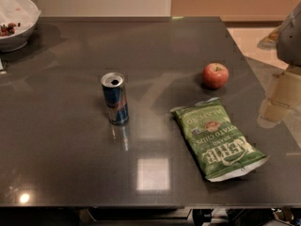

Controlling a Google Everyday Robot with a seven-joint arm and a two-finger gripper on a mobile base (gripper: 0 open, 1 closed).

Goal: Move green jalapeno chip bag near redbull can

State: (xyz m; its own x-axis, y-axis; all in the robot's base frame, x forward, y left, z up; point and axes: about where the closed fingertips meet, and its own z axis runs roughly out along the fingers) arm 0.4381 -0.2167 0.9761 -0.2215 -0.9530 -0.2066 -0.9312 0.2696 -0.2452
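Note:
The green jalapeno chip bag [216, 138] lies flat on the dark table [70, 140], right of centre and near the front, with its white lettering upside down to me. The redbull can [114, 98] stands upright left of centre, well apart from the bag, its top opened. My gripper [276, 100] hangs at the right edge of the view, over the table's right side. It is to the right of the bag, a little beyond it, and touches nothing.
A red apple [216, 75] sits just behind the bag. A white bowl [14, 22] with some food stands at the far left corner. The table's right edge runs close by the gripper, with floor beyond.

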